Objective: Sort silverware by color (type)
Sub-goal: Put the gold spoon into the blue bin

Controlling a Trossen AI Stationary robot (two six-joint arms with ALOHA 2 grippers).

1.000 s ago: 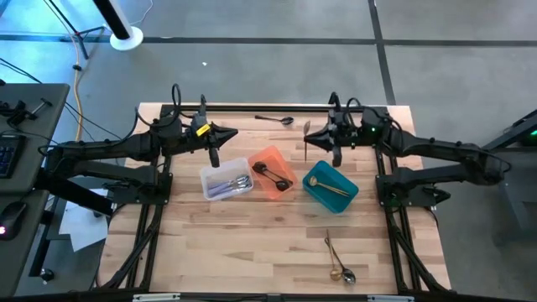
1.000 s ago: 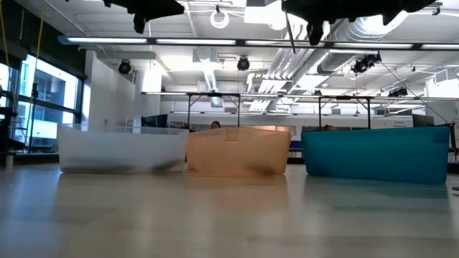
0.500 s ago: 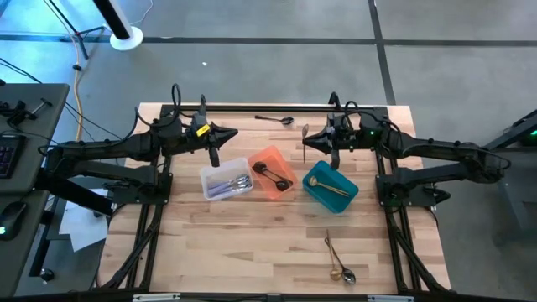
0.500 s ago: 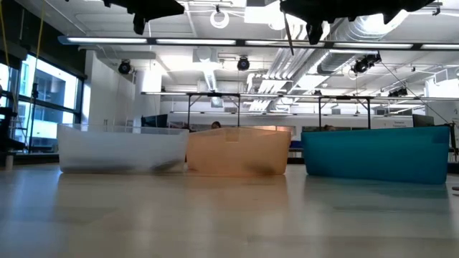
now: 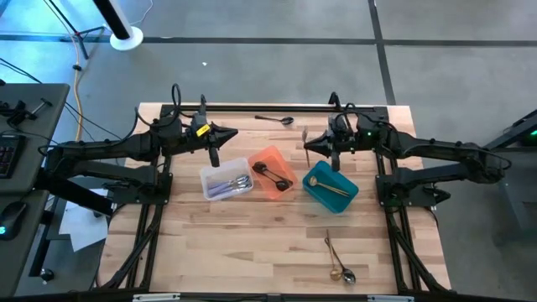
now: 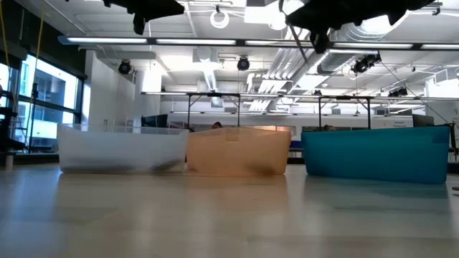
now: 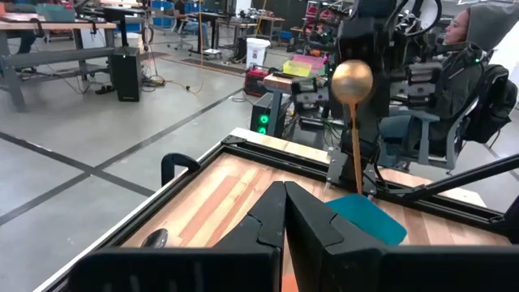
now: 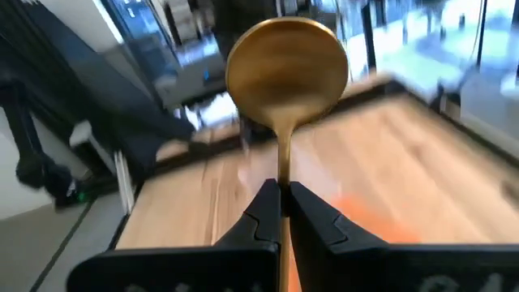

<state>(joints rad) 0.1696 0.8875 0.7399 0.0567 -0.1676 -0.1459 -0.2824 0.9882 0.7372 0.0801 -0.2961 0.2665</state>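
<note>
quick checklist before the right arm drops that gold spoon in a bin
1. Right tool shut on the gold spoon: ok.
2. Teal bin already holds gold pieces, so it fits: ok.
3. Spoon directly over the teal bin: not ok; it hangs just off the bin's far edge.
4. Spoon hanging straight: not quite; it leans a little.
5. Left tool shut, empty, away from the teal bin, above the clear bin: ok.
</note>
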